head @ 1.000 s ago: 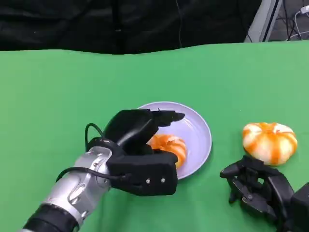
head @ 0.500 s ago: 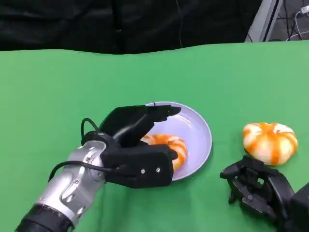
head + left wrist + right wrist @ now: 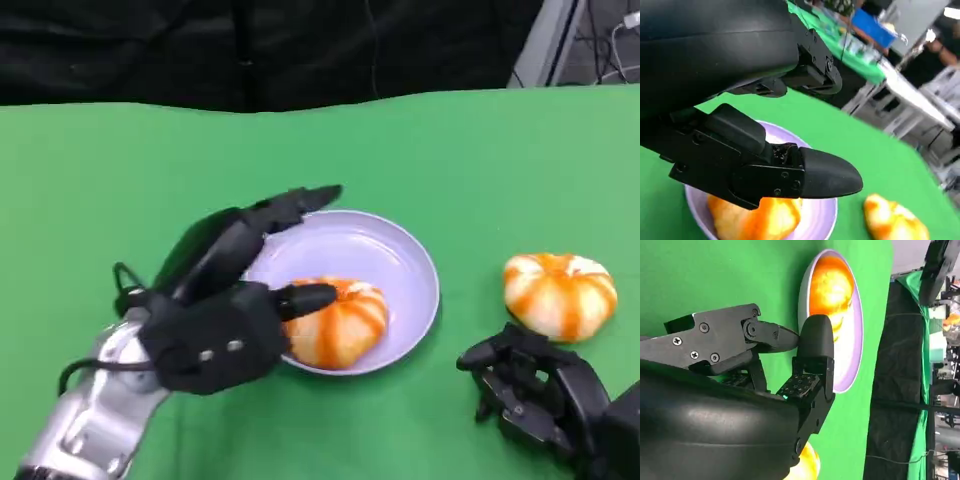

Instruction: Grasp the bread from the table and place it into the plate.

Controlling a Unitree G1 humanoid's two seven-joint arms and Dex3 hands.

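Head view: two breads — one (image 3: 335,320) in the plate (image 3: 405,262), one (image 3: 558,293) outside — left hand (image 3: 225,310) spread, empty.

Counter (image 3: 120,170): green covering, evenly lit. Black curtain (image 3: 250,50): behind the counter's far edge. Grey metal frame (image 3: 540,45) with cables (image 3: 610,40): beyond the counter's far right corner.

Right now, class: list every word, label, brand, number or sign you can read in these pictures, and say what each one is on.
None can be read.
The plate, the bread on the plate, the bread on the table and the green table carry no writing.
The left hand and right hand show screws but no lettering.
The background clutter in the left wrist view is too blurred to read.
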